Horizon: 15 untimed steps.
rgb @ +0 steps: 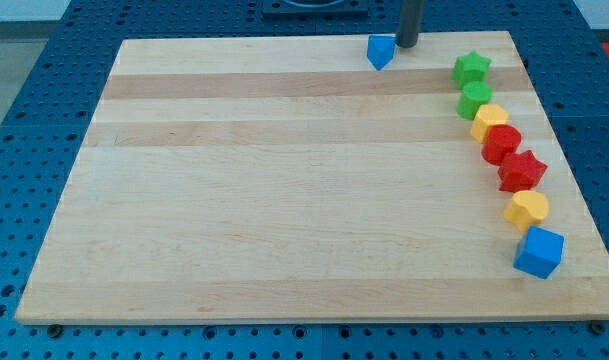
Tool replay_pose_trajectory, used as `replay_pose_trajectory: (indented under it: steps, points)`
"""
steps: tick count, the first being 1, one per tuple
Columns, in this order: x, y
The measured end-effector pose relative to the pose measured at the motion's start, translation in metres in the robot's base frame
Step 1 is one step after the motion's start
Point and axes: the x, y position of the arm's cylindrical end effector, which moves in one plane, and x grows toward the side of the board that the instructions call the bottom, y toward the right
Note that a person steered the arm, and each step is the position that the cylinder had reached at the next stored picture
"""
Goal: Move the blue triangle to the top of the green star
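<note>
The blue triangle point(381, 51) lies near the top edge of the wooden board point(284, 200), a little right of centre. My tip point(406, 45) stands just to the triangle's right, touching or nearly touching it. The green star point(471, 68) sits at the upper right, at the head of a curved row of blocks. The triangle is to the left of the star and slightly higher in the view.
Below the star the row runs down the right side: a green block point(475, 99), a yellow block point(489, 121), a red block point(502, 143), a red star point(521, 170), a yellow block point(527, 210) and a blue cube point(539, 251). Blue perforated table surrounds the board.
</note>
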Motion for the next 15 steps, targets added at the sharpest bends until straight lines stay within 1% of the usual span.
replay_pose_trajectory:
  steps: [1, 2, 3, 4, 5, 7, 9, 10, 11, 12, 13, 14, 15]
  points:
    - [-0.007, 0.0]
    - [-0.017, -0.016]
    - [-0.017, -0.054]
    - [0.004, -0.082]
    - [0.043, -0.085]
    - [0.053, -0.074]
    - [0.015, -0.035]
    - [0.018, -0.033]
    - [0.027, -0.05]
    - [0.011, -0.057]
    - [-0.018, -0.057]
    - [-0.018, -0.038]
    - [-0.01, -0.026]
